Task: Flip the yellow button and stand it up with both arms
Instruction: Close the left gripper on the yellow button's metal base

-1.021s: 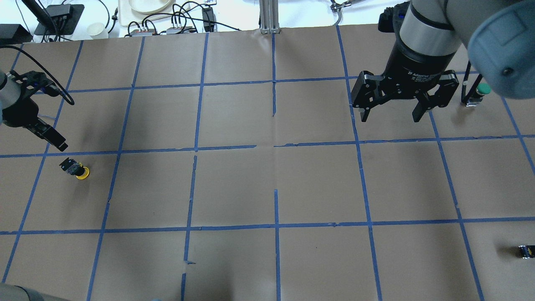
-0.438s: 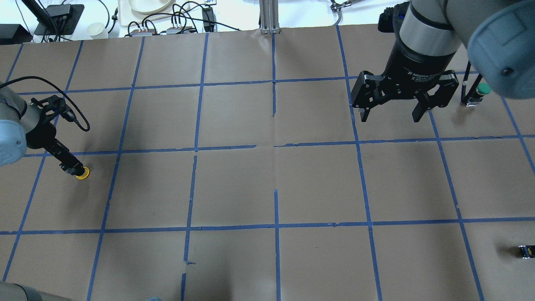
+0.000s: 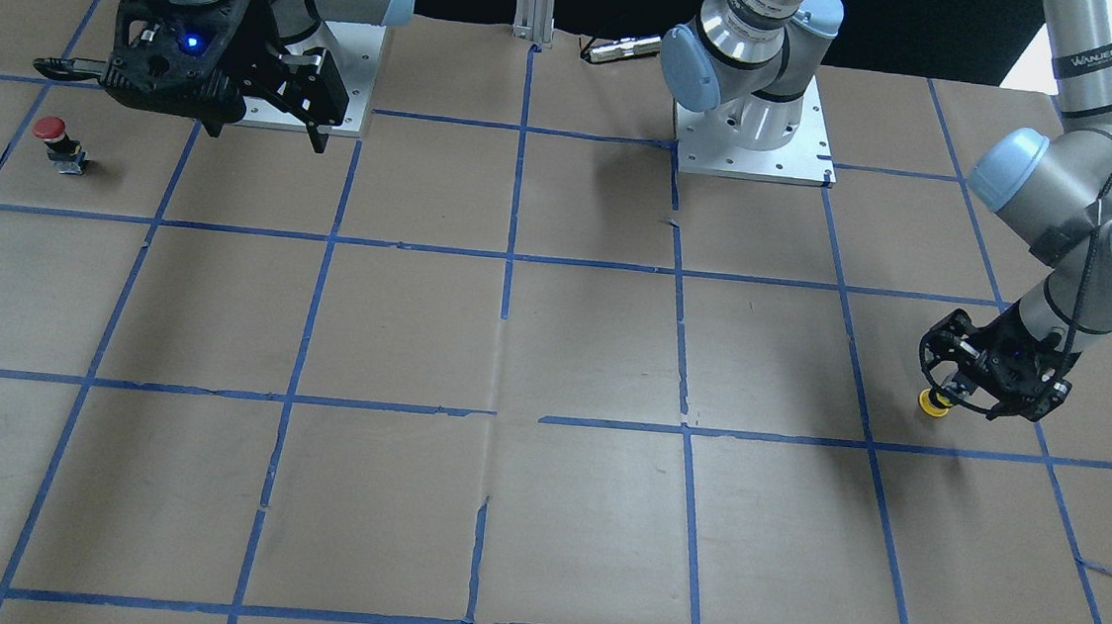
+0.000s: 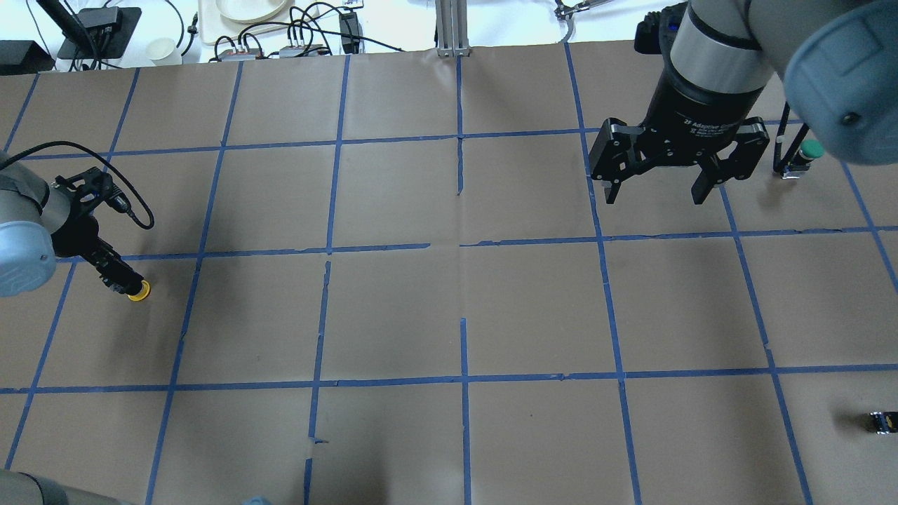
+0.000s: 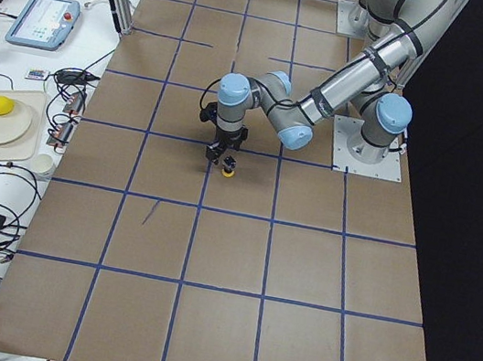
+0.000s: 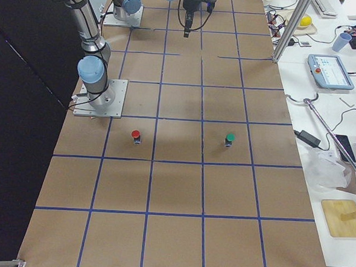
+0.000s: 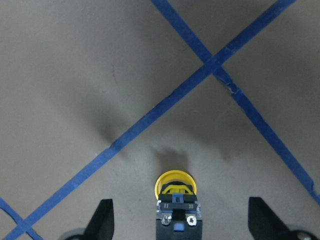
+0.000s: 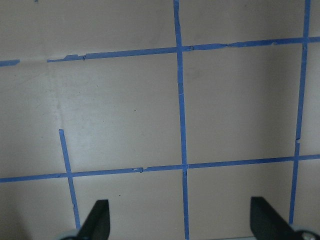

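Note:
The yellow button (image 4: pixel 140 290) stands upside down at the table's left end, its cap pointing away from the wrist camera (image 7: pixel 174 184). It also shows in the front view (image 3: pixel 931 403) and the left side view (image 5: pixel 227 173). My left gripper (image 4: pixel 119 280) is low over it and open. In the left wrist view its fingers (image 7: pixel 105 220) stand wide apart on either side of the button's black body without touching it. My right gripper (image 4: pixel 654 200) hangs open and empty above the far right of the table (image 3: pixel 262 138).
A red-capped button (image 3: pixel 54 139) and a green-capped button (image 4: pixel 807 153) stand upright near the right gripper. A tiny black part with a yellow spot (image 4: pixel 882 421) lies at the near right edge. The arms' base plates (image 3: pixel 753 139) sit at the robot's side.
My left gripper has come down from behind the button and now straddles its body. The button has not moved. The right arm has stayed still.

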